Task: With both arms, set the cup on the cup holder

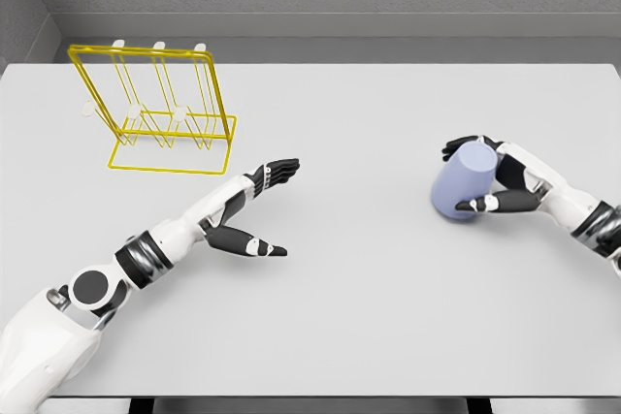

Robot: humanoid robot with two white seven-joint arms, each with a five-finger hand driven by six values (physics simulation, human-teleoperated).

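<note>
Lavender cup (463,183) clasped by right hand (498,179) | left hand (254,208) spread, mid-table (388,278)

Two glossy white arms with black joint bands; the left robot hand (254,208) and right robot hand (505,184) have black fingers with white segments.

No text, label, brand, number or sign can be read anywhere here. The pale lavender-blue plastic cup (464,184) has a plain wall, the yellow wire cup holder rack (155,111) bears no tag, and the light grey flat table (388,278) carries no markings.
</note>
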